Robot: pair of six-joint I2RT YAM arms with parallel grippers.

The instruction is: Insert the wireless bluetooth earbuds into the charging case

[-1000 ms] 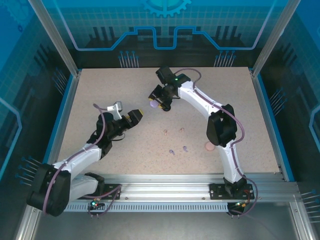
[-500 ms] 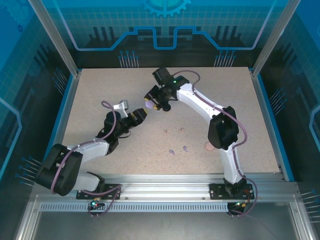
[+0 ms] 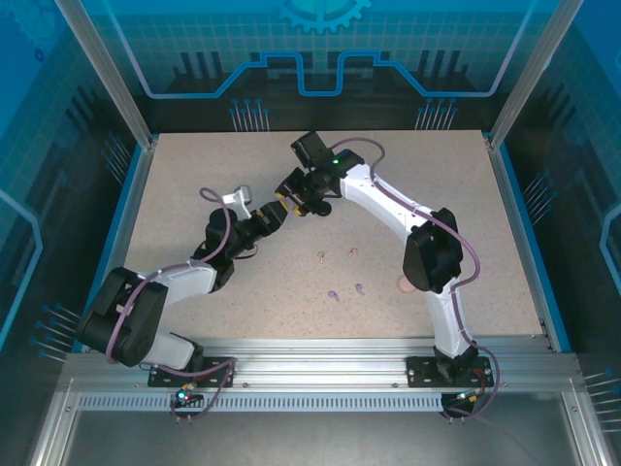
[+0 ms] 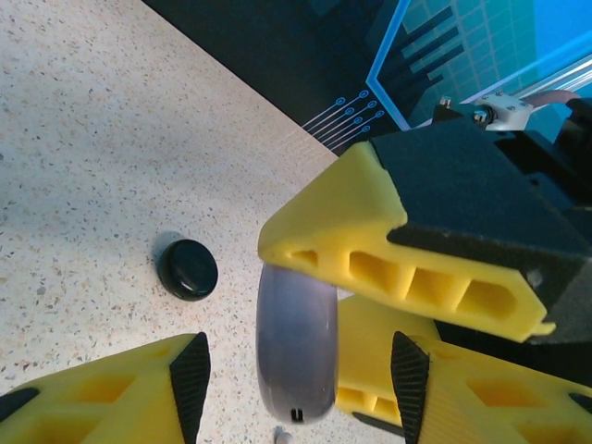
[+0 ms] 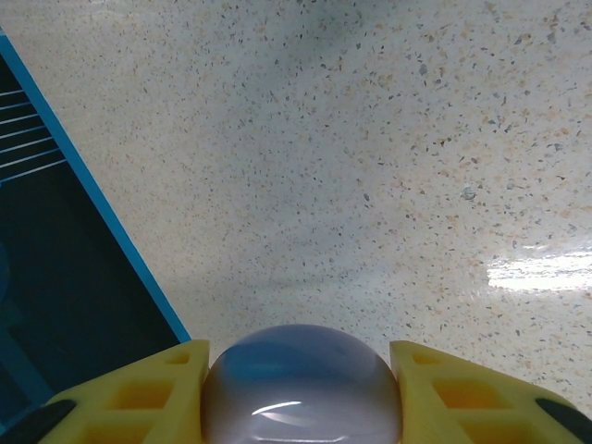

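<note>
My right gripper (image 5: 301, 393) is shut on a round lilac charging case (image 5: 301, 384), its lid closed, held above the table. In the left wrist view the case (image 4: 296, 347) shows edge-on, pinched by the right gripper's yellow fingers (image 4: 370, 245). My left gripper (image 4: 301, 393) is open around the case, with gaps on both sides. In the top view the left gripper (image 3: 275, 215) and right gripper (image 3: 289, 194) meet at mid-table. Two pinkish-beige earbuds (image 3: 321, 258) and two lilac earbuds (image 3: 360, 287) lie loose on the table. The black earbuds are out of view.
A shut black round case (image 4: 188, 269) lies on the table beyond the grippers. A pink case (image 3: 406, 284) sits beside the right arm's elbow. The blue table rim (image 5: 102, 213) runs close on the left in the right wrist view.
My left gripper has moved up and right towards the right gripper, so its open fingers now flank the lilac case. The right gripper has shifted slightly left with the case.
</note>
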